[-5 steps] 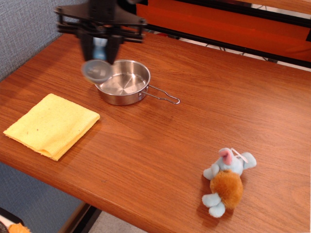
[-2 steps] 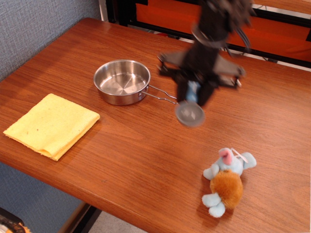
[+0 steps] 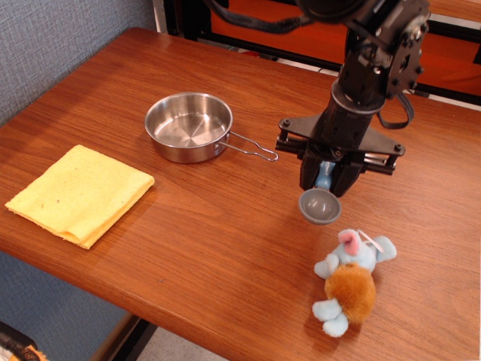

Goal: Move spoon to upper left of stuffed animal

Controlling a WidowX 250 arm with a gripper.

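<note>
Since the earlier frames, the end effector (image 3: pixel 326 179) has carried the spoon (image 3: pixel 320 203) from over the pan (image 3: pixel 189 126) across to the toy's (image 3: pixel 349 280) upper left. It is clamped on the blue handle, so the grey bowl hangs low, just beside the toy's head; whether it touches the tabletop (image 3: pixel 225 241) is unclear. The arm reaches down steeply from behind the toy, wrist pointing nearly straight down. Release looks near.
</note>
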